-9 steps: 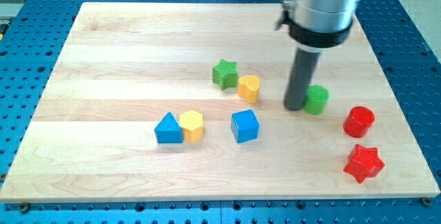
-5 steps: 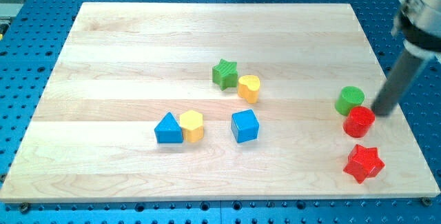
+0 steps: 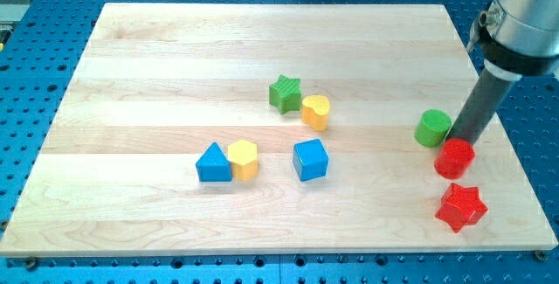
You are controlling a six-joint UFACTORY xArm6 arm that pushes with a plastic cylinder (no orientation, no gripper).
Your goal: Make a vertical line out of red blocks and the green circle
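Observation:
The green circle lies at the board's right, up and left of the red circle. The red star lies below the red circle, near the view's bottom right. My tip stands just right of the green circle and right above the red circle, close to both. The rod rises from it toward the view's top right.
A green star and a yellow heart-like block sit together mid-board. A blue cube lies below them. A blue triangle and a yellow hexagon touch at the left. The wooden board's right edge is close.
The green circle was pushed right next to the red circle. My tip swung round to the right of the red circle, then back left; the green circle slid slightly left.

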